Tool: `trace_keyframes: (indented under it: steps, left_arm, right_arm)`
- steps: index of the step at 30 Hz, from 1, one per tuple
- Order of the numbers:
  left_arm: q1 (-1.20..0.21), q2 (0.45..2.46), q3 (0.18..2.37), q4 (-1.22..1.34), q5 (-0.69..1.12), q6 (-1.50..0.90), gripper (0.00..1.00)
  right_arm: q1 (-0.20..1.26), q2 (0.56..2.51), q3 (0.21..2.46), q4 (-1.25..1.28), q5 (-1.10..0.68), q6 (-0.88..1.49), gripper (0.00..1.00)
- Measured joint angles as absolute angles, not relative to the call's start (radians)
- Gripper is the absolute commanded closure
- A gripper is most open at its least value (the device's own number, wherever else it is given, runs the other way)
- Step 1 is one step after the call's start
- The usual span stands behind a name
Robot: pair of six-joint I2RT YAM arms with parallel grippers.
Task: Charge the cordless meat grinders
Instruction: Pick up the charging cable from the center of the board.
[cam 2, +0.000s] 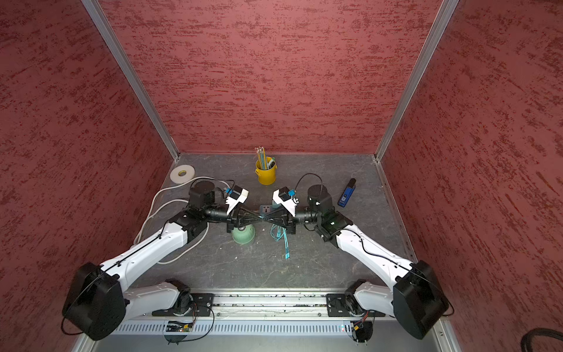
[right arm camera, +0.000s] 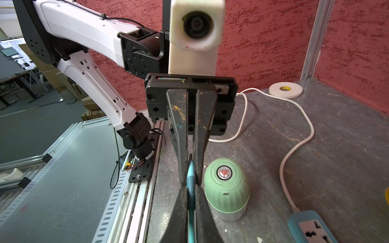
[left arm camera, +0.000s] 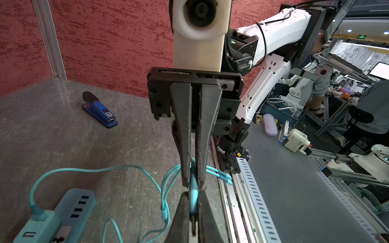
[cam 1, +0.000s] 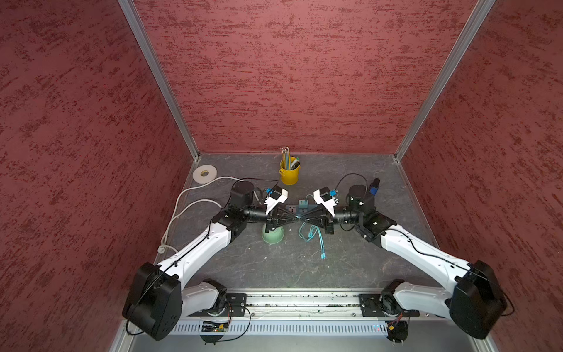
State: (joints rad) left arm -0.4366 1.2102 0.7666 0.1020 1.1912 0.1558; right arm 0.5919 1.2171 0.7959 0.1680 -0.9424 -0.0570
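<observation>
My left jaws and my right jaws meet tip to tip above the middle of the worktop [cam 1: 274,268], both pinched shut on the plug end of the teal charging cable [left arm camera: 193,194]. The cable's slack loops across the worktop to the power strip [left arm camera: 73,204]. The mint-green meat grinder [right arm camera: 226,189] stands upright on the worktop, below my left jaws and just beside the pinched plug.

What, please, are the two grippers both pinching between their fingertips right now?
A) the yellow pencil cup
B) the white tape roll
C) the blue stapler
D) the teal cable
D: the left gripper and right gripper meet tip to tip, each shut on the plug end of the teal cable.
</observation>
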Motion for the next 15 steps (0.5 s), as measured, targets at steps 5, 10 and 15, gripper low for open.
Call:
trace_keyframes:
  steps: [5, 10, 15]
  left_arm:
    - [-0.436, 1.21, 0.768, 0.098, 1.188, 0.163, 0.57]
    - [-0.43, 1.15, 0.729, 0.138, 1.081, 0.111, 0.04]
    - [-0.428, 0.973, 0.647, 0.161, 0.769, -0.082, 0.0]
  right_arm:
    - [0.592, 1.219, 0.802, 0.165, -0.941, -0.051, 1.0]
    - [0.592, 1.213, 0.807, 0.165, -0.873, 0.036, 1.0]
    - [0.595, 1.218, 0.8, 0.162, -0.744, 0.35, 1.0]
